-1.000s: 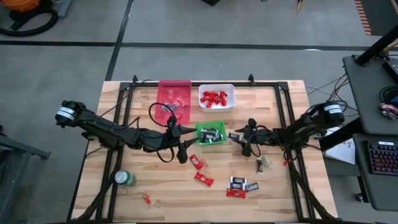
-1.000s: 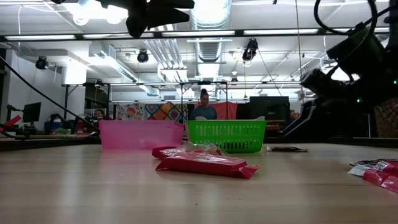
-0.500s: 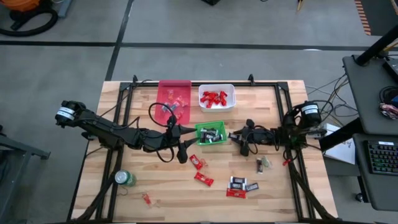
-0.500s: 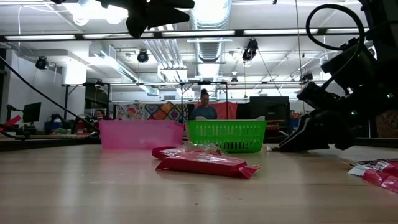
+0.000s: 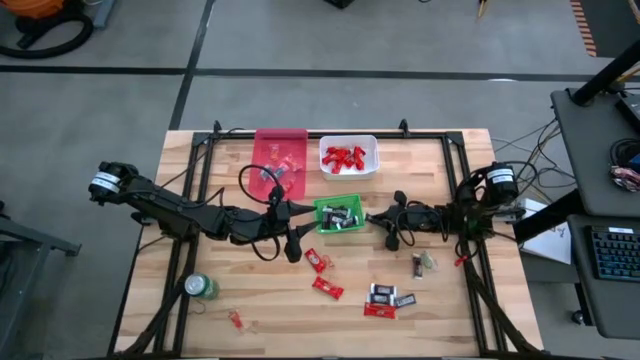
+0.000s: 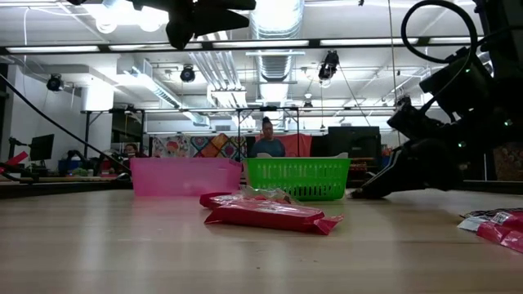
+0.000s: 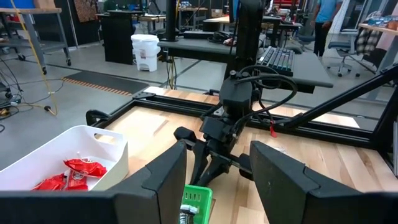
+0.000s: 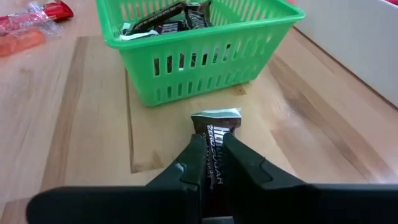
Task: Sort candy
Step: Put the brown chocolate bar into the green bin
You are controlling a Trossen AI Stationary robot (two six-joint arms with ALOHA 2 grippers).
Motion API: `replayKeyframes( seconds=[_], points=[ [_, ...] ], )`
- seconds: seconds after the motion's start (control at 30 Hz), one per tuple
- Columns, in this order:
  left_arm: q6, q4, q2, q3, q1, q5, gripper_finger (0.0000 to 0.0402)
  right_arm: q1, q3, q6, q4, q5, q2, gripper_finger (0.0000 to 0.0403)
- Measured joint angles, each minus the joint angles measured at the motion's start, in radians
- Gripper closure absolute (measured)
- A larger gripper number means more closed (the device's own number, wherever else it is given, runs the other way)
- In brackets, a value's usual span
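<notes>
My right gripper pinches the dark candy bar's long sides beside the green basket, so I fear it slips free on lifting.

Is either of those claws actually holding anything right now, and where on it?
Yes. The right gripper is shut on a dark wrapped candy bar, pinching its long sides; one crimped end sticks out toward the green basket. The left gripper holds nothing.
</notes>
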Motion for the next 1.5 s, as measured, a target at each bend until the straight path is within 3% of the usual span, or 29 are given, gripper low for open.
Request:
replayKeyframes(
  seconds=[0.33,0.8,1.13,1.3,1.5],
  points=[
    [0.0,0.022,0.0,0.0,0.0,0.0,0.024,0.0,-0.011,-0.022,-0.034,-0.001,-0.129,0.037],
    [0.053,0.021,0.0,0.031,-0.036,0.0,0.024,0.0,-0.01,-0.028,-0.307,0.029,-0.475,0.0371],
    [0.053,0.021,0.0,0.031,-0.045,0.0,0.024,0.0,-0.008,-0.05,-0.367,0.03,-0.7,0.0371],
    [0.05,0.021,0.0,0.03,-0.046,0.0,0.024,0.0,-0.004,-0.048,-0.365,0.025,-0.771,0.037],
    [0.05,0.021,0.0,0.03,-0.05,0.0,0.024,0.001,0.077,-0.043,-0.391,-0.055,-0.778,0.037]
  ],
)
